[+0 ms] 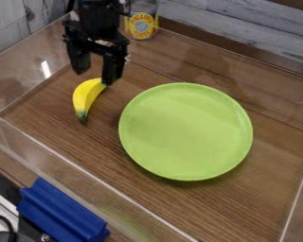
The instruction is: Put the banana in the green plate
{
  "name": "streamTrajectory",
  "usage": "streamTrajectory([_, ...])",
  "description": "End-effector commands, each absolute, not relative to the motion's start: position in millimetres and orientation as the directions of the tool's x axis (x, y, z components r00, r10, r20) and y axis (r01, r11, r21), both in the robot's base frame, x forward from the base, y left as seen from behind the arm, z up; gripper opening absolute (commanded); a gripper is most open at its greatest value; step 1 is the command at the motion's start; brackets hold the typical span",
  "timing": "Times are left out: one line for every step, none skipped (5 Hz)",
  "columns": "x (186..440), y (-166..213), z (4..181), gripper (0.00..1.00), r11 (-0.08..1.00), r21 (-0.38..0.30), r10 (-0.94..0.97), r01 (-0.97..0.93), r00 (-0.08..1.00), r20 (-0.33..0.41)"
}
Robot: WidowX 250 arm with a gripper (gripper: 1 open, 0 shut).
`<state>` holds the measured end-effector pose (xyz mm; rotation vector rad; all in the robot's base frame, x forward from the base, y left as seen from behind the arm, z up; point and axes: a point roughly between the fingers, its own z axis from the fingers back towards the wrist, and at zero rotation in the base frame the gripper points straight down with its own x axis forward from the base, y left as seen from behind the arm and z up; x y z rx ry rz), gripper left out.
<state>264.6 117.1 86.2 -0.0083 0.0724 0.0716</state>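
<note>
The banana is small, yellow and curved, and lies on the wooden table left of the green plate. The plate is large, round and lime green, with nothing in it. My black gripper hangs pointing down just above the banana's upper end. Its two fingers stand apart, open, with nothing between them. It does not touch the banana.
Clear plastic walls enclose the table on the left, front and right. A yellow-labelled can stands at the back behind the gripper. A blue object sits at the front left corner.
</note>
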Motion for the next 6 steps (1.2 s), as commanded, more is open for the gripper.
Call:
streamTrajectory([267.2, 126.5, 88.2, 1.00, 0.997, 0.009, 0.073, -0.073, 0.996, -0.044])
streamTrajectory([268.0, 132.4, 80.7, 1.00, 0.998, 0.008, 0.069, -0.069, 0.996, -0.051])
streamTrajectory([268.3, 139.0, 73.2, 1.00, 0.998, 0.004, 0.069, -0.069, 0.996, -0.055])
streamTrajectory([268.8, 145.8, 65.4, 1.00, 0.997, 0.002, 0.074, -0.074, 0.996, -0.059])
streamTrajectory([269.8, 152.1, 58.1, 1.00, 0.997, 0.000, 0.077, -0.078, 0.995, -0.060])
streamTrajectory([270.8, 155.8, 51.2, 1.00, 0.997, -0.004, 0.080, -0.081, 0.995, -0.063])
